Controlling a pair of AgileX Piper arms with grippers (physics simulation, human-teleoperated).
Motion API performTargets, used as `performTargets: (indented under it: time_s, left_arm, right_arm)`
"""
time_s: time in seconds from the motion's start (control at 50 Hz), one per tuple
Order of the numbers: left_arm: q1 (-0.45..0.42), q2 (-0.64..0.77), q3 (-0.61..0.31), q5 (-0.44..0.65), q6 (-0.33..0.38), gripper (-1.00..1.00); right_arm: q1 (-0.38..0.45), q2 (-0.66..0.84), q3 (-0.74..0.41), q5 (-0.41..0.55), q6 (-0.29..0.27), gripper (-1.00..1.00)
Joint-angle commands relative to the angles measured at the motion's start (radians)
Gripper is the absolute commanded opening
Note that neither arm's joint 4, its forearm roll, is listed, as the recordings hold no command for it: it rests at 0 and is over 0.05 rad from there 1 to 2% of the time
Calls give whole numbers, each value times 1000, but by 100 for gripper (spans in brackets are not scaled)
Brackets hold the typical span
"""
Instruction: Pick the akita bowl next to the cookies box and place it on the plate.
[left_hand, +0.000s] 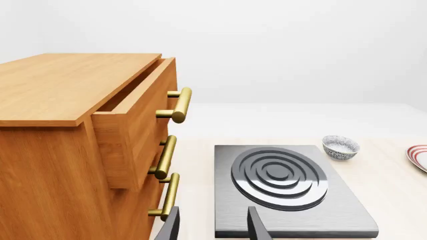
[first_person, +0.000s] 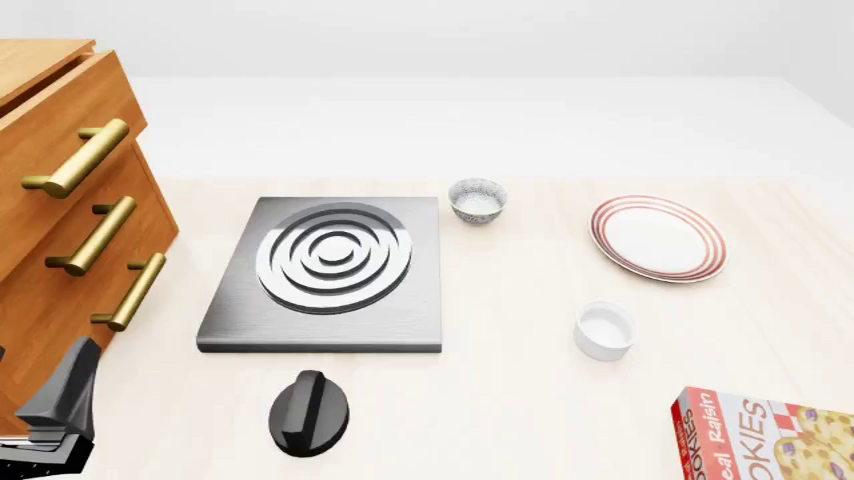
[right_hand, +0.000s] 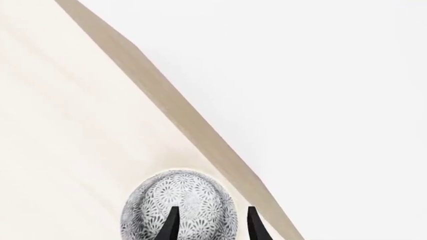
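The left gripper (left_hand: 212, 220) hangs spread beside the drawer chest (first_person: 54, 200), well apart from the job. The second bowl (first_person: 478, 201) by the stove (first_person: 334, 265) is only the look-alike. Right of it lies the plate (first_person: 659, 238), with the cookies box (first_person: 774, 440) nearer. The right gripper (right_hand: 212, 222), fingers spread, has the akita bowl (right_hand: 193, 200) directly ahead near the table edge (right_hand: 200, 130), one finger across it and one just off its rim. I judge this arm the nearer.

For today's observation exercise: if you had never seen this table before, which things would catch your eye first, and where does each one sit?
The big wooden drawer cabinet with brass handles dominates the left edge, its top drawer pulled out. Beside it, mid-table, lies the grey stove slab with silver rings, a black knob in front of it. To the right sits the red-ringed plate, and the red cookies box pokes in at the near right corner.
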Motion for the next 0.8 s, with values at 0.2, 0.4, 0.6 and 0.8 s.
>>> performTargets:
  time_s: [0.2,0.4,0.6,0.8]
  left_arm:
    - [0,0,0,0,0,100]
    - [0,0,0,0,0,100]
    - [0,0,0,0,0,100]
    - [0,0,0,0,0,100]
  right_arm:
    - [-9,16,16,-14,-5,100]
    - [8,-19,21,1,21,-100]
    - [10,-84,45,26,40,-100]
    - [18,-174,67,59,71,-100]
